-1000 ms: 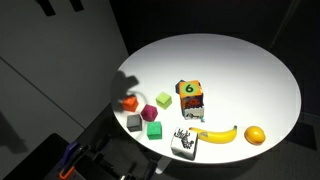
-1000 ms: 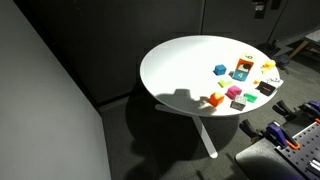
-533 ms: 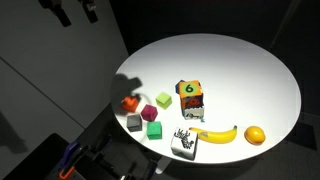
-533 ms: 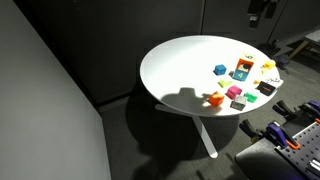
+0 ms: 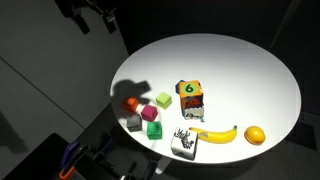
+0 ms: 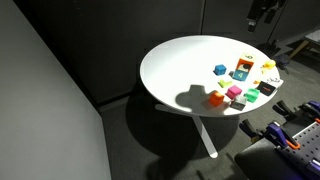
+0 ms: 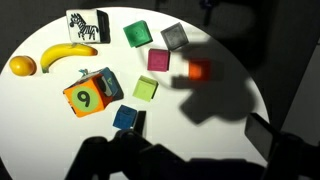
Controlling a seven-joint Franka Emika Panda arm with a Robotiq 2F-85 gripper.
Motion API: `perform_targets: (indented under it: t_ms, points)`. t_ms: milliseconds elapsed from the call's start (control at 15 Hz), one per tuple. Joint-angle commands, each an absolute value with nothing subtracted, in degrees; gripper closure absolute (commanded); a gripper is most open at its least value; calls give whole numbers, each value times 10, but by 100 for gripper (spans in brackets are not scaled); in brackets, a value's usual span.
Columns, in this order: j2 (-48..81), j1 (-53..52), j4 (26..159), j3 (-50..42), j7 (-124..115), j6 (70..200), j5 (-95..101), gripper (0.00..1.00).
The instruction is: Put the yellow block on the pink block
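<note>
Beside the cube marked "6" (image 5: 189, 95), yellow block (image 5: 164, 99), pink block (image 5: 149, 112) near it, gripper (image 5: 93, 18) high above, jaws wide, empty.

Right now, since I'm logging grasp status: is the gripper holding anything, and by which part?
Nothing is held. The gripper hangs open and empty above the white table; the yellow block rests on it near the pink block.
</note>
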State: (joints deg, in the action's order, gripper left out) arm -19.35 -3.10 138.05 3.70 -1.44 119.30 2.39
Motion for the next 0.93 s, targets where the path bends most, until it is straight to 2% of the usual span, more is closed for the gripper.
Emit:
perform_targets:
  t_ms: [0,400,867]
  points:
    - [-213,-15,1418,30,-17,1245,46,0]
    - [-208,1,1449,15,-11,1306,51,0]
    - [-195,0,1442,15,-15,1299,42,0]
